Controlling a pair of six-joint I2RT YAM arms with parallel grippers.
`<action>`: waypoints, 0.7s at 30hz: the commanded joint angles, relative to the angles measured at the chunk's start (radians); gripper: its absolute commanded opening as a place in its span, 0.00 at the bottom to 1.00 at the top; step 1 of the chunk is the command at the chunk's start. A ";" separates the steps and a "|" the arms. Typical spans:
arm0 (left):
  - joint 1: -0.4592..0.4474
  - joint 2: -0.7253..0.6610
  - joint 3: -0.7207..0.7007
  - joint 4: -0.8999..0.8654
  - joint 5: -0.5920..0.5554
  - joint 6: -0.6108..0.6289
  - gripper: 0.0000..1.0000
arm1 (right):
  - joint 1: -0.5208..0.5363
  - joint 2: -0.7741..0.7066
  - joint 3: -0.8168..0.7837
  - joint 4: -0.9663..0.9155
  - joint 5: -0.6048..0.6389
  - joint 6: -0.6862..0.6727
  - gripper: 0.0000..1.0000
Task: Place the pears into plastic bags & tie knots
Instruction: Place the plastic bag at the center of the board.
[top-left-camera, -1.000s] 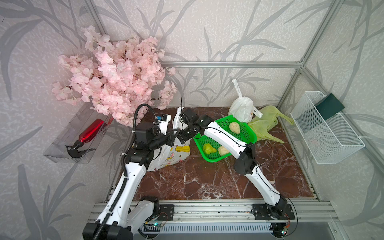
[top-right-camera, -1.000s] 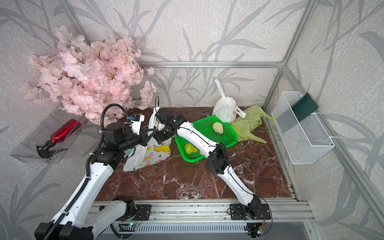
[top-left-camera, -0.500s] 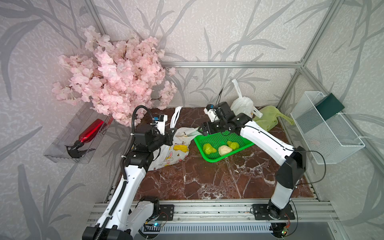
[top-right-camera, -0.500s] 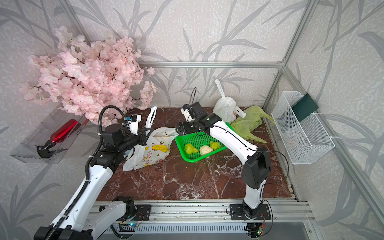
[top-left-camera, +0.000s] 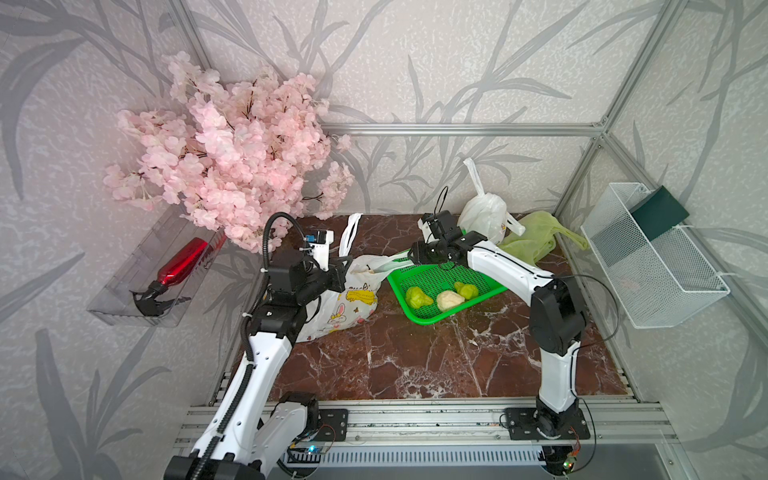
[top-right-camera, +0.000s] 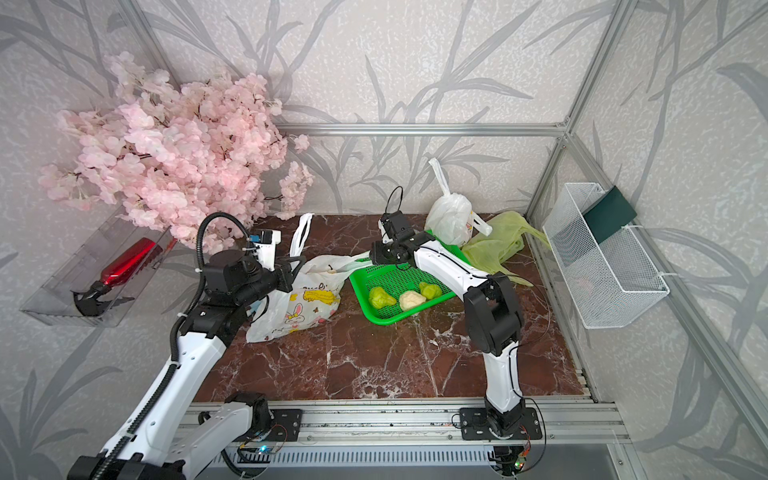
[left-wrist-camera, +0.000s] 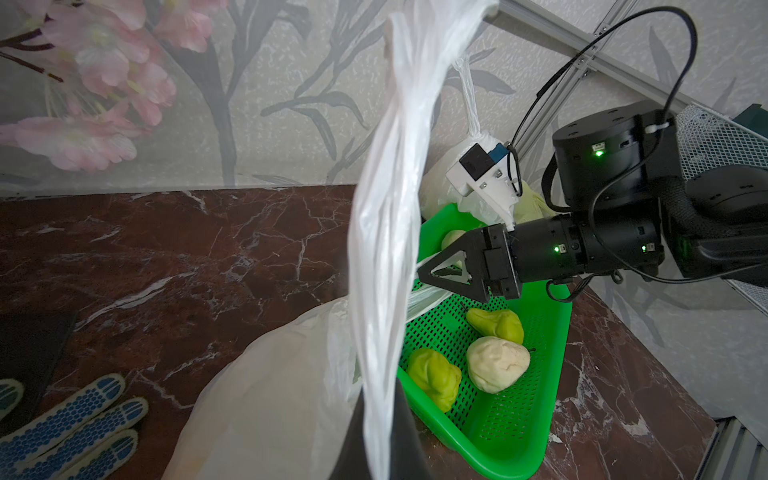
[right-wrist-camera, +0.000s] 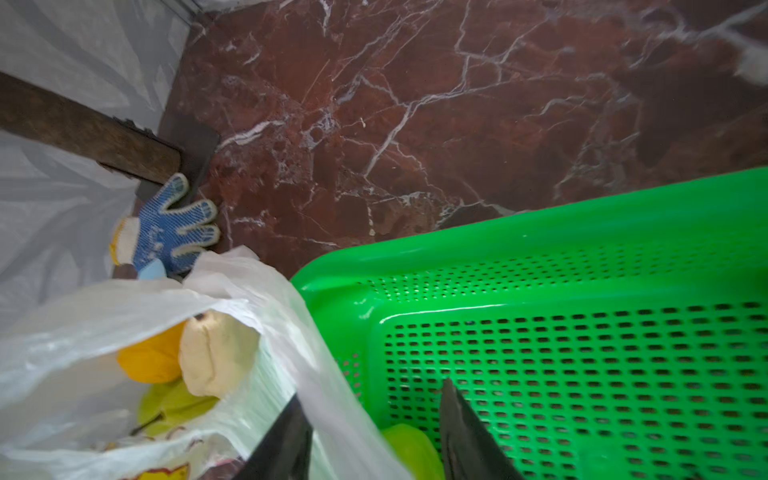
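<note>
A white rabbit-print plastic bag (top-left-camera: 345, 299) sits open on the marble with orange, cream (right-wrist-camera: 216, 353) and green pears inside. My left gripper (top-left-camera: 343, 270) (left-wrist-camera: 380, 440) is shut on one bag handle (left-wrist-camera: 390, 208) and holds it up. My right gripper (top-left-camera: 411, 253) (right-wrist-camera: 372, 390) is open at the bag's other side, with the second handle strip (right-wrist-camera: 332, 399) lying between its fingers. Two green pears (top-left-camera: 417, 297) (top-left-camera: 466, 289) and two cream pears (top-left-camera: 449, 300) lie in the green basket (top-left-camera: 415, 316). A tied white bag (top-left-camera: 484, 216) with a knot (top-left-camera: 480, 193) and a yellow-green bag (top-left-camera: 532, 237) lie behind.
A pink blossom branch (top-left-camera: 232, 158) overhangs the back left corner. On the left wall a clear shelf holds a red bottle (top-left-camera: 178, 262). A white wire basket (top-left-camera: 652, 257) hangs on the right wall. A blue-dotted work glove (right-wrist-camera: 166, 232) lies to the left of the open bag.
My right gripper drew back from over the bag's mouth to the basket's near corner and now sits at the bag's second handle, jaws narrower. The left gripper kept its hold.
</note>
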 joint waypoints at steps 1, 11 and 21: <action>-0.003 -0.055 -0.005 -0.004 -0.035 0.012 0.00 | 0.042 -0.095 0.054 0.022 -0.075 -0.023 0.24; -0.003 -0.174 0.068 -0.176 -0.166 0.109 0.00 | 0.315 -0.336 0.079 -0.201 -0.043 -0.074 0.09; -0.052 -0.143 0.099 -0.094 0.124 -0.052 0.00 | 0.208 -0.570 -0.006 -0.245 -0.068 -0.018 0.04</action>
